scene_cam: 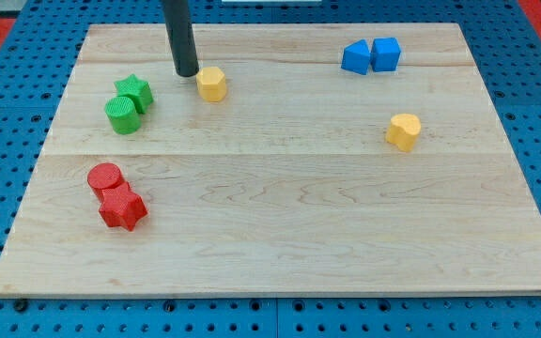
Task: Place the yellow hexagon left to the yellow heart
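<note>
The yellow hexagon (pixel 212 84) lies near the view's top, left of centre, on the wooden board (pixel 280 235). The yellow heart (pixel 404 130) lies far to its right and a little lower. My tip (pixel 187 72) is just left of the yellow hexagon, slightly above its middle, with no visible gap between them. The rod rises straight up out of the view's top.
A green star (pixel 135 92) and a green cylinder (pixel 122 115) touch at the left. A red cylinder (pixel 105 177) and a red star (pixel 122 209) touch at the lower left. Two blue blocks (pixel 356 57) (pixel 386 53) sit side by side at the top right.
</note>
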